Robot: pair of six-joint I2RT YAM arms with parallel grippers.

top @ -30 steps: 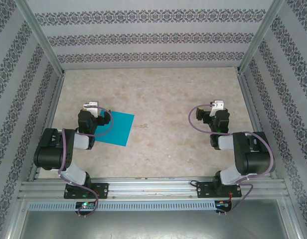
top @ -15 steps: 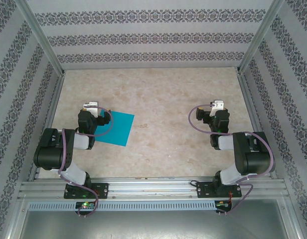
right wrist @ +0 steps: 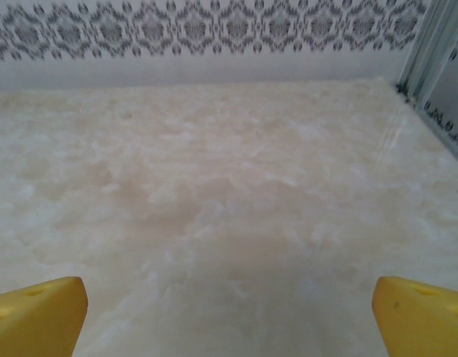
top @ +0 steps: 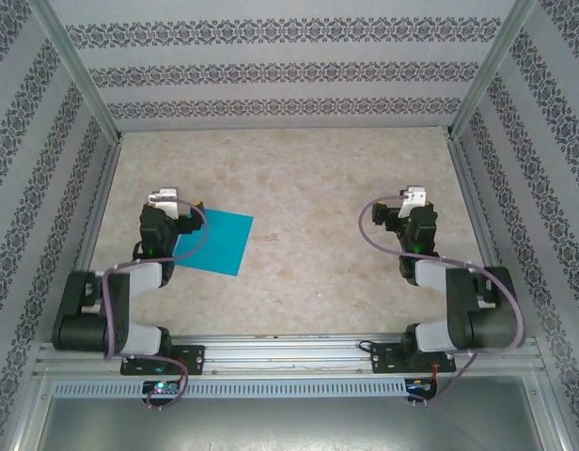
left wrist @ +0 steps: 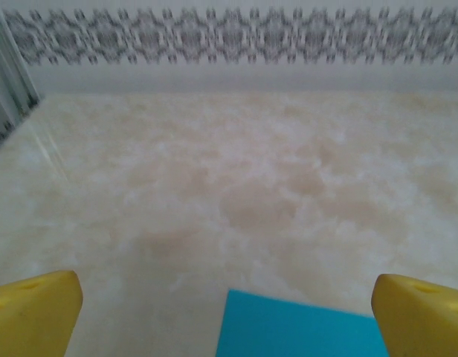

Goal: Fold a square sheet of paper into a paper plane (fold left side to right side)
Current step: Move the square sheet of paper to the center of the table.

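Near the left edge of the tabletop [top: 308, 178], found the square sheet of paper [top: 219, 241] lying flat, not yet creased. Judged the step as the approach to the first fold; next would call for lowering to the sheet's left edge, pinching it and carrying it over to the right edge. Saw the left fingers [left wrist: 32, 312] spread wide above the sheet's left part, holding nothing. Saw the right fingers [right wrist: 36, 316] equally wide, empty, above bare tabletop, well apart from the sheet.
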